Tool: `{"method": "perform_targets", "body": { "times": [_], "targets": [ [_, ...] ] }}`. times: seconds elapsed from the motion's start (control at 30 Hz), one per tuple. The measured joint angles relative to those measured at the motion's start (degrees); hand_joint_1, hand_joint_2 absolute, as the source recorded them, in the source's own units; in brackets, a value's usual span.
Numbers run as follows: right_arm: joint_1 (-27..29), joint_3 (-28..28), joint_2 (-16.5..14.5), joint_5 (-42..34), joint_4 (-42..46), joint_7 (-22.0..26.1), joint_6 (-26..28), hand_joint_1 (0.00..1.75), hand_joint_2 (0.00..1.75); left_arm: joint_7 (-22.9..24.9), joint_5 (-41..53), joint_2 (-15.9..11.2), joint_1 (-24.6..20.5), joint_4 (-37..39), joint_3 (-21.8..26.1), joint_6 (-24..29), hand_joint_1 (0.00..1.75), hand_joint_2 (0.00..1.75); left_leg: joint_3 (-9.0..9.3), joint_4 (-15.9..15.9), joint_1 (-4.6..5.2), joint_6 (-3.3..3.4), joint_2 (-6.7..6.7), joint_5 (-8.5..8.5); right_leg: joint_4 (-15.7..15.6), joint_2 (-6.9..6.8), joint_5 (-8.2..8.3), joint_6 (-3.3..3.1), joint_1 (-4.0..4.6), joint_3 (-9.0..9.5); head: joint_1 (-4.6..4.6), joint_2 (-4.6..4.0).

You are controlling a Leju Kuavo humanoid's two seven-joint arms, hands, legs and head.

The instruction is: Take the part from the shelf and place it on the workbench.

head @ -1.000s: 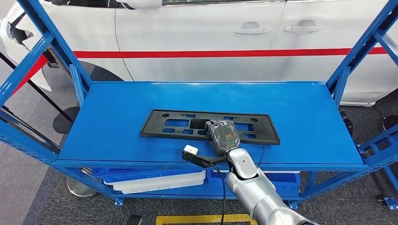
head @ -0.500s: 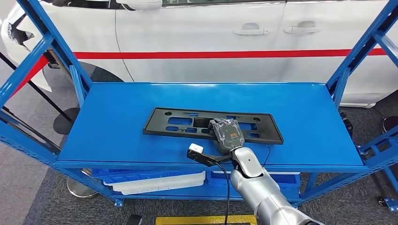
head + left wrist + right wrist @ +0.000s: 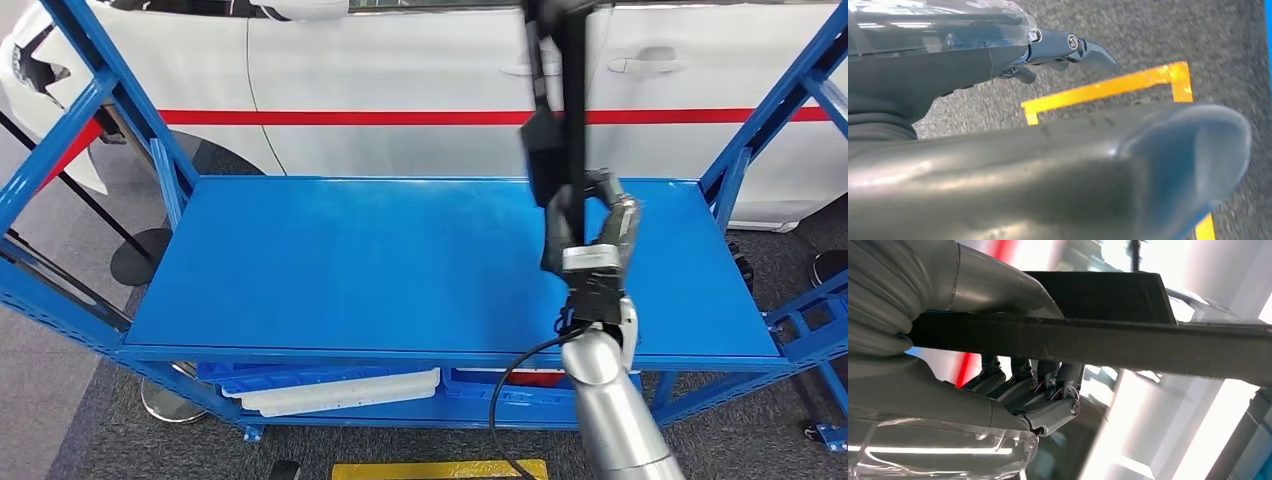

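I've got my right hand (image 3: 600, 262) clamped on the long flat black plastic part (image 3: 560, 150), held upright above the blue metal shelf (image 3: 300, 270); my left hand (image 3: 1068, 47) hangs over the floor, grip unclear.

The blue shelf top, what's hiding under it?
Under the blue shelf top sits a white tray on the lower level, beside a blue bin. The top covers most of both.

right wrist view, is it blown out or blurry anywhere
Right wrist view: background behind the flat black plastic part is blown out white and soft, while the right hand stays sharp. Head view: the raised part looks motion-smeared.
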State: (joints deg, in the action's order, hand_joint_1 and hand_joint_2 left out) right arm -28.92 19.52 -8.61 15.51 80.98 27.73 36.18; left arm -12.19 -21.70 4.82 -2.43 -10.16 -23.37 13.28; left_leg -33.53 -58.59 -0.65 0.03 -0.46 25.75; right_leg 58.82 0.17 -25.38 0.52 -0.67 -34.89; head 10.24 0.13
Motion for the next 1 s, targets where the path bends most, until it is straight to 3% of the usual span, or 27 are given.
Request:
{"method": "perform_targets", "body": {
  "times": [0.03,0.1,0.17,0.23,0.27,0.3,0.33,0.4,0.5,0.57,0.63,0.7,0.73,0.77,0.8,0.9,0.93,1.0],
  "targets": [
    [0.91,-0.63,1.41,-2.47,3.92,1.35,0.12,1.75,1.75,0.01,-0.02,-0.02,0.04,0.00,0.00,0.09,0.00,1.75,0.12,0.26,-0.01,0.43,-0.01,-0.16,0.21,-0.01,-0.26,0.37,-0.10,-0.03,-0.01,-0.01],
    [2.69,-1.87,4.38,-7.25,10.56,4.37,0.31,1.75,1.75,-0.14,0.02,-0.04,0.03,0.00,0.00,0.40,0.00,1.75,0.44,0.86,-0.13,1.31,0.04,-0.43,3.14,-0.01,-2.29,0.90,-0.19,-1.28,-0.01,0.00],
    [4.74,-2.91,7.12,-11.73,15.42,7.44,0.30,1.75,1.75,-0.31,0.05,-0.04,0.00,0.00,0.00,0.77,0.00,1.75,0.55,0.96,-0.01,1.82,0.09,-0.40,10.18,0.00,-5.85,1.17,-0.23,-4.70,-0.02,-0.01],
    [6.95,-3.72,9.26,-14.67,18.72,9.36,0.23,1.75,1.75,-0.34,0.01,-0.08,0.04,0.00,0.00,1.10,0.00,1.75,0.60,0.89,0.11,1.99,0.09,-0.26,15.76,0.00,-7.41,1.32,-0.24,-7.70,-0.02,-0.02],
    [7.90,-4.01,10.11,-15.80,19.98,9.86,0.05,1.75,1.75,-0.41,-0.07,-0.11,0.04,0.00,0.00,1.28,0.00,1.75,0.66,0.82,0.14,1.99,0.09,-0.17,15.63,-0.02,-6.57,1.30,-0.24,-7.80,-0.02,-0.01],
    [8.83,-4.25,10.91,-17.61,21.30,10.35,-0.56,1.75,1.75,-0.59,-0.29,-0.14,0.02,0.00,0.00,1.48,0.00,1.75,0.74,0.70,0.16,1.95,0.09,-0.03,13.13,-0.04,-4.74,1.24,-0.25,-6.68,-0.01,-0.01],
    [9.79,-4.42,11.62,-20.07,22.58,10.83,-1.67,1.75,1.75,-0.84,-0.65,-0.15,-0.02,0.00,0.02,1.62,0.00,1.75,0.84,0.53,0.16,1.84,0.06,0.17,9.18,-0.08,-2.61,1.13,-0.26,-4.72,-0.01,-0.01],
    [12.33,-4.83,12.99,-25.58,25.50,11.71,-5.51,1.75,1.75,-1.37,-1.64,-0.16,-0.07,0.00,0.17,1.78,0.00,1.75,0.87,0.03,0.40,1.38,-0.10,0.67,2.41,-0.13,-0.21,0.74,-0.11,-1.31,-0.01,-0.02],
    [17.78,-7.18,13.67,-28.33,29.66,12.02,-16.32,1.75,1.75,-1.63,-2.40,-0.29,0.09,0.00,0.47,1.82,0.00,1.75,0.93,-0.12,0.61,0.54,-0.32,1.11,0.62,-0.14,-0.27,-0.12,0.04,-0.48,-0.01,-0.01],
    [21.57,-10.69,12.30,-28.14,32.26,12.06,-26.17,1.75,1.75,-1.62,-2.59,-0.42,0.16,0.00,0.56,1.92,0.00,1.75,0.71,-1.00,0.53,-0.14,-0.14,2.06,0.42,-0.25,-0.29,-0.87,-0.10,-0.30,-0.01,-0.01],
    [24.96,-14.90,9.44,-28.24,34.59,12.12,-33.33,1.75,1.75,-1.41,-3.06,-0.47,0.13,0.00,0.74,2.04,0.00,1.75,-1.14,-5.65,0.39,-0.78,0.09,5.18,0.30,-0.49,-0.26,-1.48,-0.19,-0.08,-0.01,-0.01],
    [28.40,-18.74,6.49,-28.74,36.16,12.22,-36.62,1.75,1.75,-1.08,-3.65,-0.47,0.14,0.00,1.06,2.11,0.00,1.75,-4.25,-12.97,0.32,-1.12,0.13,8.94,0.34,-0.72,-0.25,-1.71,-0.09,-0.02,-0.01,-0.02],
    [30.18,-20.34,5.32,-28.95,36.66,12.24,-37.25,1.75,1.75,-0.94,-3.92,-0.47,0.19,0.00,1.23,2.16,0.00,1.75,-5.24,-15.42,0.32,-1.18,0.13,9.78,0.35,-0.77,-0.26,-1.73,-0.05,-0.03,-0.01,-0.01],
    [31.96,-21.49,4.44,-28.91,37.01,12.26,-37.39,1.75,1.75,-0.83,-4.29,-0.47,0.25,0.00,1.38,2.30,0.00,1.75,-5.14,-15.57,0.32,-1.12,0.13,9.33,0.35,-0.77,-0.26,-1.73,-0.03,-0.03,-0.01,-0.01],
    [33.57,-22.24,3.82,-28.57,37.24,12.25,-37.34,1.75,1.75,-0.75,-4.73,-0.47,0.30,0.00,1.52,2.49,0.00,1.75,-4.01,-13.63,0.32,-0.98,0.13,7.95,0.35,-0.70,-0.26,-1.72,-0.01,-0.01,-0.01,0.00],
    [37.45,-22.92,2.20,-26.60,37.43,12.24,-37.30,1.75,1.75,-0.66,-5.92,-0.53,0.18,0.00,1.90,3.21,0.00,1.75,1.89,-2.34,0.64,0.00,0.10,3.24,0.40,-0.40,-0.11,-1.46,0.09,0.04,0.00,-0.01],
    [38.39,-22.94,1.77,-26.26,37.43,12.23,-37.38,1.75,1.75,-0.66,-6.12,-0.56,0.10,0.00,2.04,3.37,0.00,1.75,2.89,-0.24,0.82,0.29,0.09,2.62,0.42,-0.35,0.03,-1.21,0.09,-0.01,-0.01,-0.02],
    [39.60,-22.98,1.24,-26.00,37.42,12.20,-37.46,1.75,1.75,-0.66,-6.30,-0.58,0.04,0.00,2.31,3.50,0.00,1.75,3.01,0.60,1.11,0.75,0.08,2.17,0.32,-0.30,0.43,-0.53,-0.01,-0.08,-0.01,-0.01]
  ]
}}
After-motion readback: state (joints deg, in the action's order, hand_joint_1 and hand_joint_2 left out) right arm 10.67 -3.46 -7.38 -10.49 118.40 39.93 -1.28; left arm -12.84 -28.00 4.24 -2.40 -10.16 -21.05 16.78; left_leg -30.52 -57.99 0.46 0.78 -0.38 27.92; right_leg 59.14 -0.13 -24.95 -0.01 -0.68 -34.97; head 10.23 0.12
